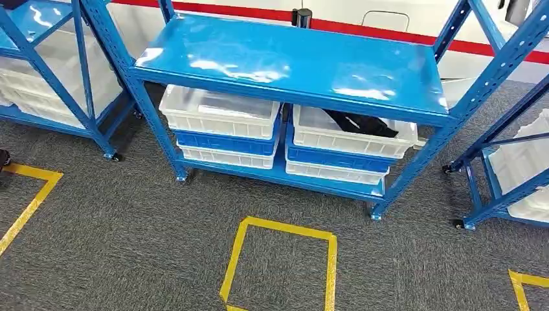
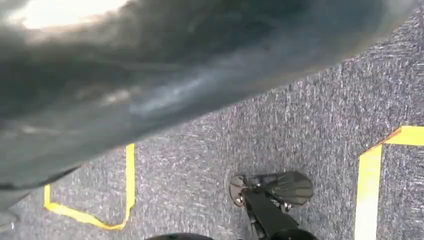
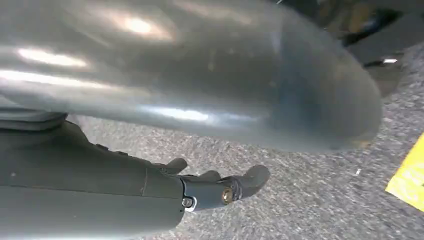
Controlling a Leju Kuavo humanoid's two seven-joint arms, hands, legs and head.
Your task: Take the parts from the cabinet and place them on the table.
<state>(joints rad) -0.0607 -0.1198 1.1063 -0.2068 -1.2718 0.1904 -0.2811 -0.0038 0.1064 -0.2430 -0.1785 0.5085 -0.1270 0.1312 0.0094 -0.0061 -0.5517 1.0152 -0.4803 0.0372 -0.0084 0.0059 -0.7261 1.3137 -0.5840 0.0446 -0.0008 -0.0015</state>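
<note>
We faced the rack (image 1: 291,65); its bin (image 1: 353,133) held black parts (image 1: 362,123). Our right hand (image 3: 210,187) hung empty, fingers loosely apart; left-hand fingers we could not tell.

Blue cabinet (image 1: 294,65); white, blue bins (image 1: 220,123); yellow floor tape (image 1: 280,262).

Big smooth silver-grey shell across the top of the right wrist frame, glossy with light streaks. Lower left: right hand (image 3: 210,187), matte dark grey cover, darker stubby fingers (image 3: 252,179), one brass-looking screw at a knuckle, thin white ring behind it. Left wrist frame: blurry dark grey curved casing upper left.
</note>
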